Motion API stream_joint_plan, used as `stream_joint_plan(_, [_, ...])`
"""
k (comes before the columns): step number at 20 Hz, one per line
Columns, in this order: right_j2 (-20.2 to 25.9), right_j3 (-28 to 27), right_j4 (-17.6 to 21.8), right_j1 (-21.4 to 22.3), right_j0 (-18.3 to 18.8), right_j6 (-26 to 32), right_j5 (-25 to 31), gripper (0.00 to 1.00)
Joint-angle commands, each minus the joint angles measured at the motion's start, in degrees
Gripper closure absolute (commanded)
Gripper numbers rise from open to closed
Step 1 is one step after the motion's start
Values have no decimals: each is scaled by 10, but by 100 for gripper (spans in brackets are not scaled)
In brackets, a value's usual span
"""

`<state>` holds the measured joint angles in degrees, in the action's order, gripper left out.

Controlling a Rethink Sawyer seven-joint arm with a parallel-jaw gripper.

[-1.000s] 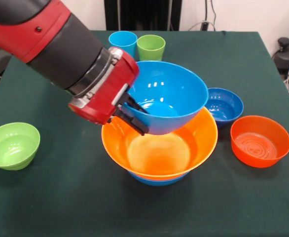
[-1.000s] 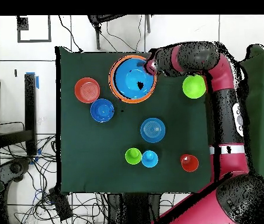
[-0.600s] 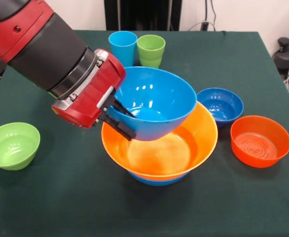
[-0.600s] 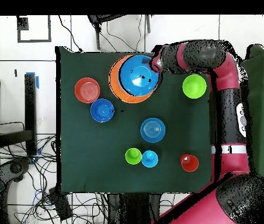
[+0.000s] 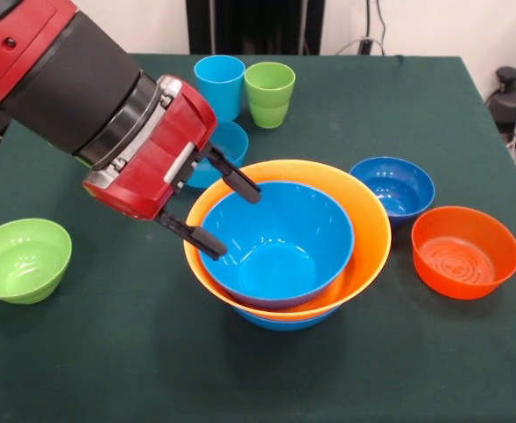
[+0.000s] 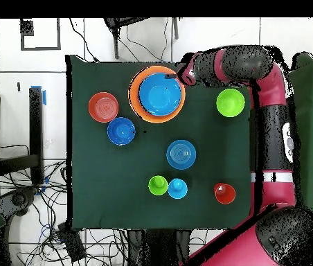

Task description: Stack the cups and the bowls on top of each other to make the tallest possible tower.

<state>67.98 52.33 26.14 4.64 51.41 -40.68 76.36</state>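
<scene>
So your tower (image 5: 286,256) on the worktop (image 5: 108,352) stands three bowls deep; the gripper (image 5: 224,218) hangs jaws apart, seemingly straddling its near rim. Four small bowls and three cups remain loose.

Bright even light from above, soft shadows under bowls (image 5: 284,238), front view in focus, mild glare inside

I see a dark green counter (image 5: 434,370). The pile (image 5: 286,251) shows bright blue inside yellow-orange, over more blue. Around it sit a lime green bowl (image 5: 22,260), an orange bowl (image 5: 465,251) with ringed bottom, a dark blue bowl (image 5: 400,188), plus light blue (image 5: 219,84) and lime green (image 5: 269,92) cups. My arm (image 5: 73,79) is red and black, with black fingers (image 5: 238,180).
</scene>
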Motion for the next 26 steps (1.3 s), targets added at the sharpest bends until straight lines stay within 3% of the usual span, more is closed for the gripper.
stream_joint_plan(1, [-47, -32, 2, 5, -30, 132, 60, 0])
stream_joint_plan(9, [-42, -4, 5, 10, -23, 144, 42, 0])
stream_joint_plan(12, [-42, 38, 8, 32, -12, 119, 19, 0])
stream_joint_plan(17, [-33, 189, 10, 114, 28, -18, -77, 0])
stream_joint_plan(22, [-17, 382, 8, 236, 68, -210, -210, 0])
stream_joint_plan(26, [-23, 474, -4, 324, 71, -304, -287, 0])
